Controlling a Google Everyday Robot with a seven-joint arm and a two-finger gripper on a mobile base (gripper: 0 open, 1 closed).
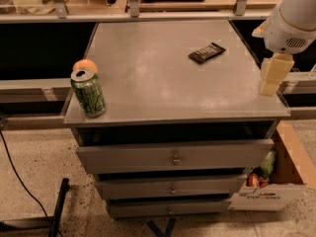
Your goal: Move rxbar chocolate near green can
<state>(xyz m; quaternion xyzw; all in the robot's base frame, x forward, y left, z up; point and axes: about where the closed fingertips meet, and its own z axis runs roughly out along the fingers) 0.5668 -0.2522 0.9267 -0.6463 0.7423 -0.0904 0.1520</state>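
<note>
Two task things rest on the desk [163,95]: the rxbar chocolate [207,53] lies flat, left of and beyond my gripper [272,78], and the green can [88,93] stands upright far to its left, an orange [85,65] just behind. My gripper hangs over the desk's right edge; whether clenched or released, I cannot tell.

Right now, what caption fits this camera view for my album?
Gripper at the right edge of the cabinet; rxbar chocolate lies far from green can.
</note>
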